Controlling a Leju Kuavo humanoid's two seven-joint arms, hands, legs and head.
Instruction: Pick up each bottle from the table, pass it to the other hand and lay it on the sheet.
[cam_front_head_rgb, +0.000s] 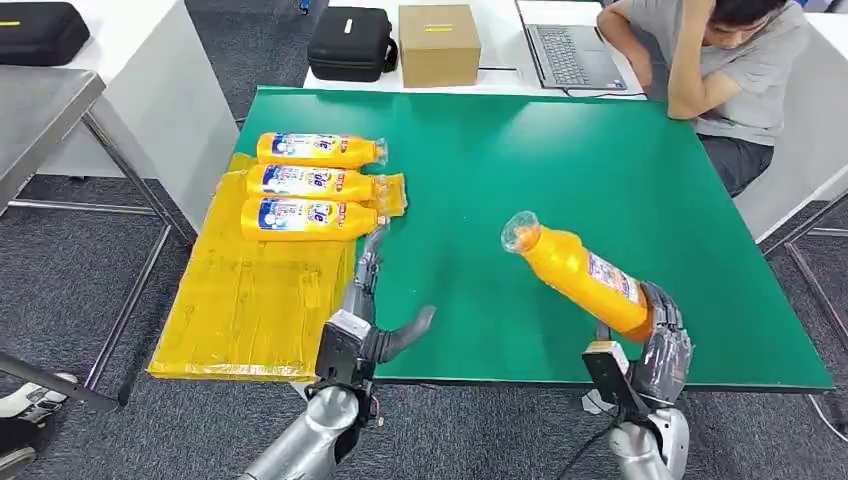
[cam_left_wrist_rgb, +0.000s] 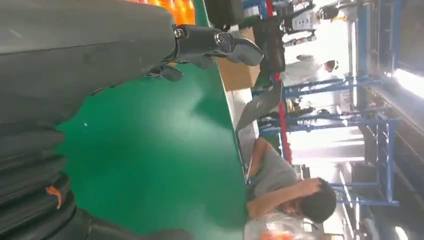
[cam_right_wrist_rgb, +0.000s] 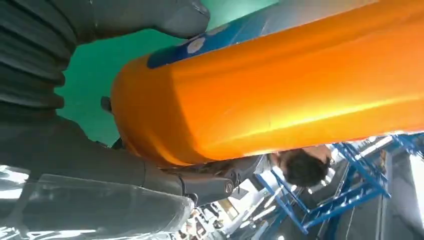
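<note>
Green desk (cam_front_head_rgb: 600, 200) carries a yellow sheet (cam_front_head_rgb: 250, 300) over its near-left corner; three orange bottles (cam_front_head_rgb: 305, 183) lie on the sheet's far part, side by side, long axes across the desk, caps toward the bare green. The nearest of the three sits beyond and well below the left hand's fingertips. A fourth orange bottle (cam_front_head_rgb: 582, 272) is up off the desk, held at its base end by the right hand (cam_front_head_rgb: 655, 345), whose fingers (cam_right_wrist_rgb: 200, 187) wrap the lower body with the thumb on the opposite side. Its long axis is tilted, with the clear-wrapped cap up and leaning toward the left hand and the base down in the palm. Left hand (cam_front_head_rgb: 365, 320) holds nothing: fingers (cam_front_head_rgb: 367, 265) stretched forward high over the sheet's edge, thumb apart to the side. Handling, as judged: smooth plastic with a glossy label, likely slippery; body stiff enough for a firm wrap; if full, moderately heavy and top-heavy held from the base. Best take for the left hand looks like the mid-body, above the right fingers, not the narrow wrapped neck.
</note>
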